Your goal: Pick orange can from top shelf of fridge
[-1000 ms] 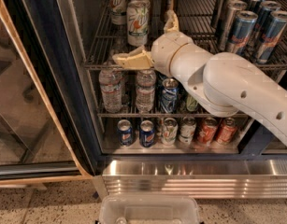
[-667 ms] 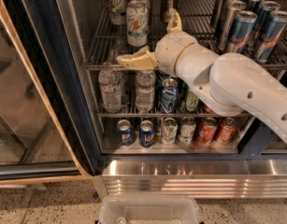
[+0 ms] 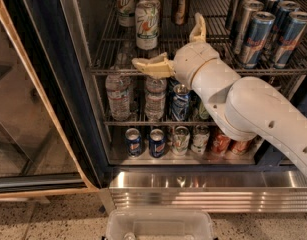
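Standing upright beyond the widely splayed, empty gripper point(image 3: 167, 39), the orange can point(image 3: 180, 4) looks dark coppery-brown

Behind the pincer point(image 3: 167, 39) at the top shelf point(image 3: 108, 71) rail, its arm point(image 3: 253, 109) apparently hides lower cans point(image 3: 201, 113).

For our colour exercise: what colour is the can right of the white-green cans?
The can is coppery orange-brown, camera view; pincer open at the shelf front.

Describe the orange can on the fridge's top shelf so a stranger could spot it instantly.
In the dark-framed glass-door fridge, look to the back of the grey wire top shelf. The coppery orange-brown drink can stands just right of the taller white-and-green cans, beyond the open cream gripper; it is dark orange-brown.
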Available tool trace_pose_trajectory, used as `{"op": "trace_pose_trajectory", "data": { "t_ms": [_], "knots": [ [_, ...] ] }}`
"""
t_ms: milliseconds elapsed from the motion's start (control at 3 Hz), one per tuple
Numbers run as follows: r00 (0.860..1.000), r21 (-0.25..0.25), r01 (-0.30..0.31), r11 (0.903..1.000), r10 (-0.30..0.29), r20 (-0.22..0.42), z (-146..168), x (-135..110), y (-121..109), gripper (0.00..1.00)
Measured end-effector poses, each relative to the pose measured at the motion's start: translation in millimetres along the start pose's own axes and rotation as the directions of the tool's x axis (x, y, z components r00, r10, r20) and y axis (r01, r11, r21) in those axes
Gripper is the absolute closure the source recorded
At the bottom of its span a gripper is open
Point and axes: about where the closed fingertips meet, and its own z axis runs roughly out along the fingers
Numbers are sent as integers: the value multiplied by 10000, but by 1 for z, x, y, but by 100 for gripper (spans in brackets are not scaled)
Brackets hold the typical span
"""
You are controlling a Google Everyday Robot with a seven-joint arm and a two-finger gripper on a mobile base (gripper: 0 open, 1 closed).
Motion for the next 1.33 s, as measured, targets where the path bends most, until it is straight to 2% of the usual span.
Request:
{"op": "trace_pose_trajectory", "data": {
  "t_ms": [333, 667, 1333],
  "knots": [
    [10000, 0, 0, 10000, 0, 0, 0, 0, 0, 0],
    [9997, 204, -41, 9998, 46, -238, 0, 0, -2, 0],
    [9972, 1048, -414, 9936, 477, -579, 22, 0, -32, 0]
  ]
}}
